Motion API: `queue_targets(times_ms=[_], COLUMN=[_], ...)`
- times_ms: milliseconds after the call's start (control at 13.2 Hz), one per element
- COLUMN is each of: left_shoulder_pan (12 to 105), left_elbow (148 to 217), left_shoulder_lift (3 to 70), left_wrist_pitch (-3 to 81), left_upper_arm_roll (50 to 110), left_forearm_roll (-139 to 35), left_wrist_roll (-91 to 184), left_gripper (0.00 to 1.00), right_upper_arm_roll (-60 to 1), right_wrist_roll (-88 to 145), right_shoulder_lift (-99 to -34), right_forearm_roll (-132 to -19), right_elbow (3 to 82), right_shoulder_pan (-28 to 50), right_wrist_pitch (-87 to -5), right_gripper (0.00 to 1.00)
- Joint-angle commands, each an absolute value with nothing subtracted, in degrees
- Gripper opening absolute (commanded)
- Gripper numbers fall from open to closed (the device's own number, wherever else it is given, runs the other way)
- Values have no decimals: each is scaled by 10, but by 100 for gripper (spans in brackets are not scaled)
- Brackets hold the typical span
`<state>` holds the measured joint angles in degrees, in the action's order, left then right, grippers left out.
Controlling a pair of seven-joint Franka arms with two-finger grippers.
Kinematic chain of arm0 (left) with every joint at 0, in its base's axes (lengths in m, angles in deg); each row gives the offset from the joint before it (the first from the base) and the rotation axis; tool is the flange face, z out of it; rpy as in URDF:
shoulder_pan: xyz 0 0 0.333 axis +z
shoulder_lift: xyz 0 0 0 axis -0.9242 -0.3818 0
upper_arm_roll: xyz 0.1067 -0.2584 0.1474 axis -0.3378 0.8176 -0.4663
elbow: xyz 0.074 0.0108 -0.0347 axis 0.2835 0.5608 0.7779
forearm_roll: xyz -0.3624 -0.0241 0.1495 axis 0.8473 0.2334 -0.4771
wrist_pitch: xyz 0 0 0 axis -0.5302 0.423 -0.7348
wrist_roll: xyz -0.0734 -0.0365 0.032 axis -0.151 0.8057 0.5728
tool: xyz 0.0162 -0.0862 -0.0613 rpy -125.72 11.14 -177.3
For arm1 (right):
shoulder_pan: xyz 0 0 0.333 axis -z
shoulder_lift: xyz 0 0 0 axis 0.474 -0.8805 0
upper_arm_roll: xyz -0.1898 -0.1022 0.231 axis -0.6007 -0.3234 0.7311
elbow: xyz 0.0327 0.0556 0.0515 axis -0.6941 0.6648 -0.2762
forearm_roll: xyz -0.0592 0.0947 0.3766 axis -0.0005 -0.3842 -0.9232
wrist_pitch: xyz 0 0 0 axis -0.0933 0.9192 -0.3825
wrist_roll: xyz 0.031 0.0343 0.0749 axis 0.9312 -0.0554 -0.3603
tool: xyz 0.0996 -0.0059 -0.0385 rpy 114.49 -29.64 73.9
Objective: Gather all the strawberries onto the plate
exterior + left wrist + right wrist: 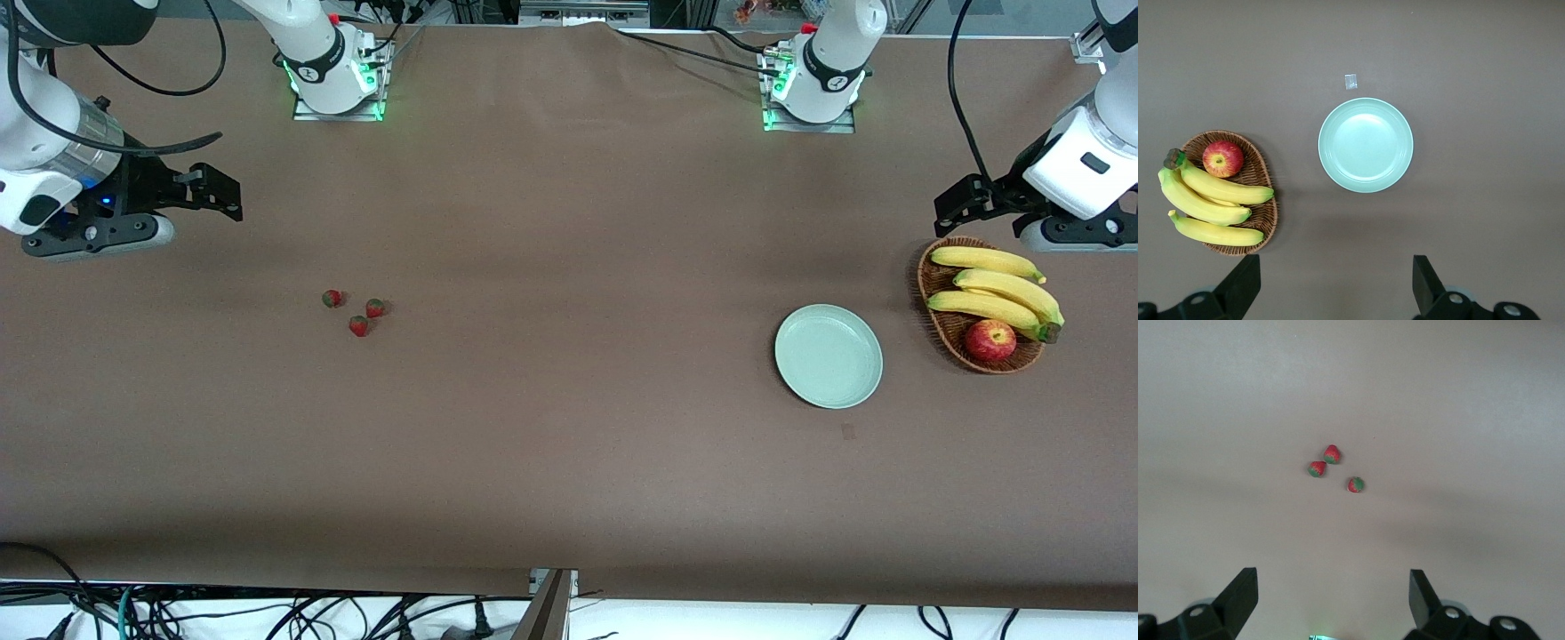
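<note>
Three tiny red strawberries (332,299) (375,308) (358,326) lie close together on the brown table, toward the right arm's end. They also show in the right wrist view (1332,453) (1317,469) (1356,485). The pale mint-green plate (829,356) sits empty toward the left arm's end and shows in the left wrist view (1365,145). My right gripper (222,191) (1333,597) is open and empty, up in the air, apart from the berries. My left gripper (956,203) (1337,280) is open and empty, raised by the basket's edge.
A brown wicker basket (956,333) (1257,167) beside the plate holds four bananas (1005,289) and a red apple (989,340). A small tape mark (848,432) lies on the table, nearer the front camera than the plate. Both arm bases stand along the table's back edge.
</note>
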<state>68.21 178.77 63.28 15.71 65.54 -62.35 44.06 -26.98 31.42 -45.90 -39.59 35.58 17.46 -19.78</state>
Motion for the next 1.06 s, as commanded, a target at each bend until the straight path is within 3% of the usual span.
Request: queue_targets(times_ms=[0, 988], left_shoulder_pan=[682, 683], left_elbow=[1782, 1782], left_shoulder_lift=[637, 636], left_wrist_pitch=[150, 149], left_upper_arm_roll=[655, 654], left_forearm_roll=[-614, -614], left_wrist_roll=[445, 444], left_gripper=[100, 100], right_upper_arm_roll=[-263, -262], right_wrist_roll=[337, 332], right_shoulder_lift=[-452, -459], right_forearm_roll=[-389, -388], right_elbow=[351, 347], right_shoulder_pan=[179, 171], right_wrist_pitch=[-188, -184], right_gripper=[100, 100])
